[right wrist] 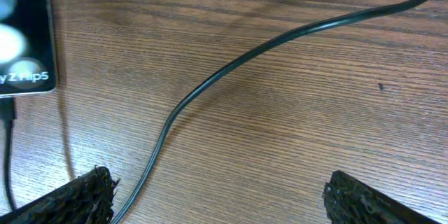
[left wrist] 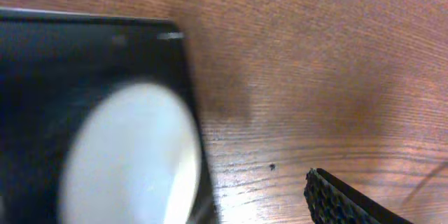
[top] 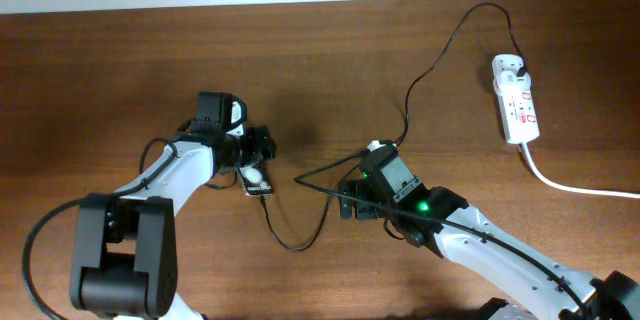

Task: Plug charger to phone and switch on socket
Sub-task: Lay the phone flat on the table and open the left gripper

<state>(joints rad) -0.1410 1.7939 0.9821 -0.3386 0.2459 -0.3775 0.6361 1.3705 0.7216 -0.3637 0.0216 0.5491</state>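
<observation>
Two arms share the table [top: 120,60], and the left gripper [top: 258,150] sits right over the top end of the phone [top: 257,181]; its wrist view shows only one finger [left wrist: 343,199] beside the glossy black body, but that pincer is spread. The phone lies tilted at mid-table, its long axis running roughly away from the robot; at its near end the charger [right wrist: 183,100] appears to be plugged in, though the joint is small and partly cut off. From there the thin black cable loops toward the robot, passes under the right arm, then climbs away to the far right. The right gripper [right wrist: 217,182] hovers low over bare wood just right of the phone, jaws wide apart and holding nothing; the cable crosses between them without touching. The socket [top: 517,100] lies well apart, far to the right and further back, its long axis also pointing roughly away from the robot; the right arm is plainly nearer, so I judge the switch falls to it.
</observation>
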